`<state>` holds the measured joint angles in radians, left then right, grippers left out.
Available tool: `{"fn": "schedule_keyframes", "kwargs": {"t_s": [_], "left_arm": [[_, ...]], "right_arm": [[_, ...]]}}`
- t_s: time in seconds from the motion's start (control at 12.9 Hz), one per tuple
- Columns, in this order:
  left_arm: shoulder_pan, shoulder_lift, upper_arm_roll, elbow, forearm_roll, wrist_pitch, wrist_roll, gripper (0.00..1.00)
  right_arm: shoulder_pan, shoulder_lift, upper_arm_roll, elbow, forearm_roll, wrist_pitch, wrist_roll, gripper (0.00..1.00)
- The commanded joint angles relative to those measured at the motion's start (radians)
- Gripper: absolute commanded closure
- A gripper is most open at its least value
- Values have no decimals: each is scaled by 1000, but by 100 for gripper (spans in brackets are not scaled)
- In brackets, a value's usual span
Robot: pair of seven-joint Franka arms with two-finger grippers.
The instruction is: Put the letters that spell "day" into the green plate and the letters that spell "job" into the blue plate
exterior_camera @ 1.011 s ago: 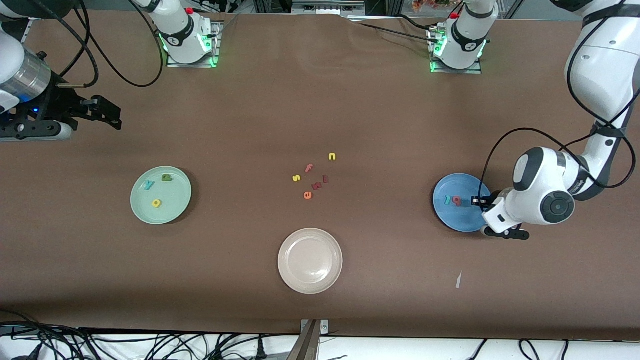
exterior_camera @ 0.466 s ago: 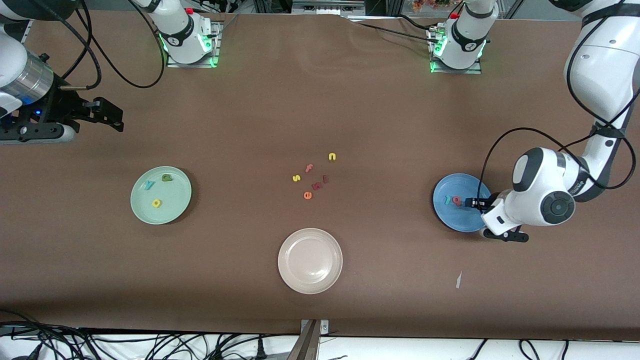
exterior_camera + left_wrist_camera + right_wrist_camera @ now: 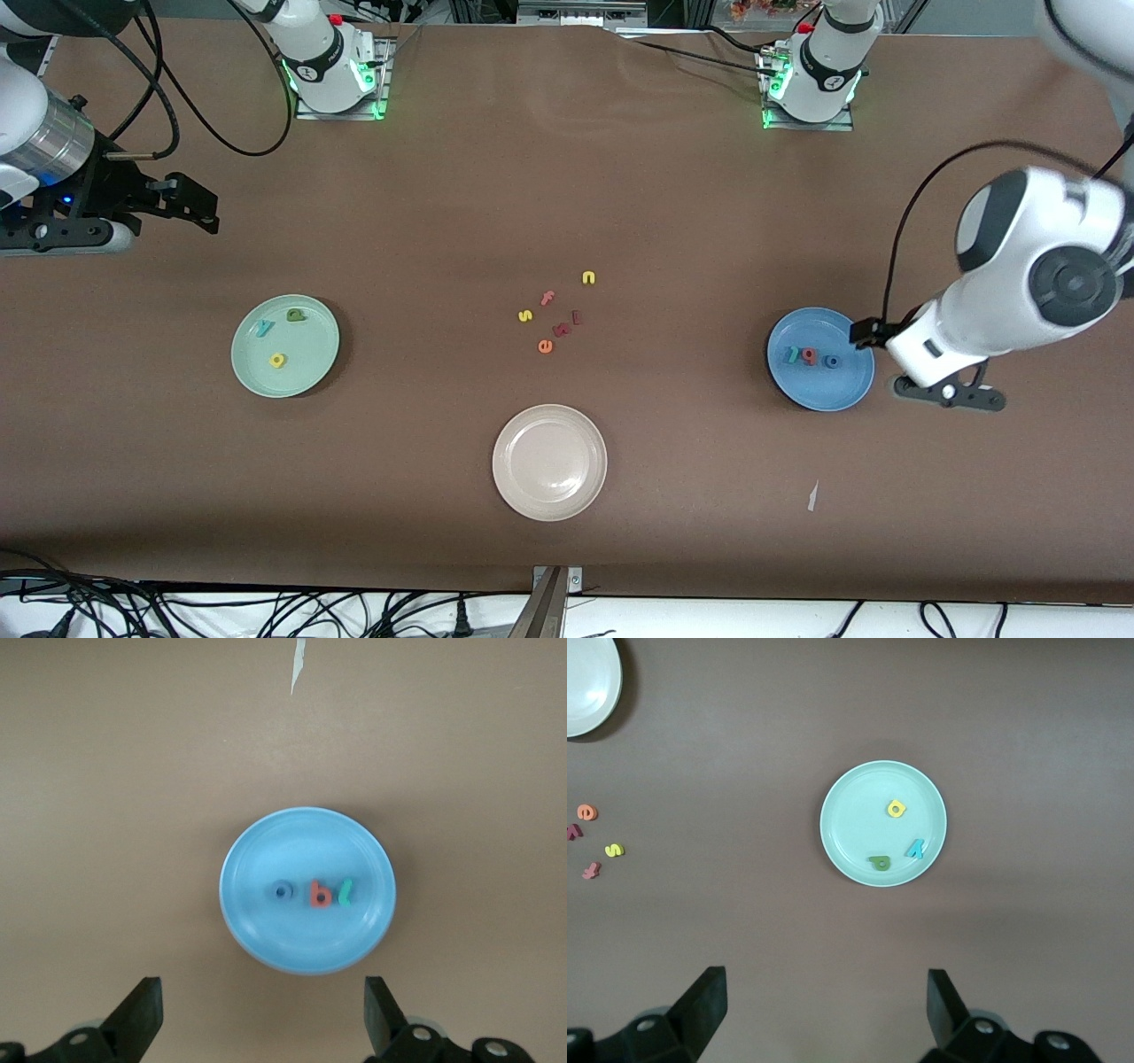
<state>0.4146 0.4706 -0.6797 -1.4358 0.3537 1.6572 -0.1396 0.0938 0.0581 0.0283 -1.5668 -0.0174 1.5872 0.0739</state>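
Front view: a brown worktop (image 3: 567, 177) with three plates and a scatter of small foam letters.
Blue plate (image 3: 819, 359): lies toward the left arm's end of the worktop; in it sit a teal j (image 3: 791, 355), a pink b (image 3: 808, 355) and a blue o (image 3: 831, 361), side by side in a row.
Left wrist view: the same plate from above, with the o apart from the b and the b just beside the j; a sliver of white paper (image 3: 299, 660) lies on the worktop well apart from the plate.
Left gripper (image 3: 261, 1014): up in the air by the edge of the blue plate; its fingers (image 3: 142, 1014) spread wide, holding nothing.
Green plate (image 3: 284, 346): lies toward the right arm's end of the worktop; in it sit a dark green d (image 3: 295, 314), a teal y (image 3: 264, 328) and a yellow a (image 3: 277, 360), each apart from the others.
Right gripper (image 3: 824, 1014): in the air, looking down on the green plate; its fingers (image 3: 704, 1010) spread wide, holding nothing; this arm waits.
Beige plate (image 3: 549, 462): nearer to the front camera than the other two plates, between them.
Loose letters: a yellow n (image 3: 588, 277), a salmon f (image 3: 547, 298), a yellow s (image 3: 524, 315), an orange e (image 3: 545, 346) and two dark red letters (image 3: 568, 323), grouped mid-worktop, farther from the front camera than the beige plate.
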Motion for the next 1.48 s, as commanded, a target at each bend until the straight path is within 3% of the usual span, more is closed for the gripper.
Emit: {"fn": "schedule_keyframes", "kwargs": {"t_s": [0.0,0.16,0.31,0.39,0.54,0.7,0.93,1.4], "left_arm": [[-11,-36,12,168,-106,-155,18,0],[-51,-111,69,161,-128,-149,37,0],[-195,-189,287,146,-236,-143,32,0],[-236,-234,383,99,-324,-131,38,0],[-339,-337,555,-42,-369,-50,38,0],[-361,-426,580,-158,-371,-28,40,0],[-370,-501,582,-253,-389,-31,40,0],[-365,-468,577,-209,-386,-36,35,0]], "right_arm": [[3,11,-2,31,7,-26,-3,0],[3,11,-2,31,7,-26,-2,0],[3,12,-2,31,7,-26,-2,0],[1,12,-2,31,7,-24,-2,0],[3,12,-2,30,7,-26,-2,0],[3,12,-2,30,7,-26,-2,0],[3,12,-1,31,5,-24,-2,0],[3,14,-2,31,5,-21,-2,0]]}}
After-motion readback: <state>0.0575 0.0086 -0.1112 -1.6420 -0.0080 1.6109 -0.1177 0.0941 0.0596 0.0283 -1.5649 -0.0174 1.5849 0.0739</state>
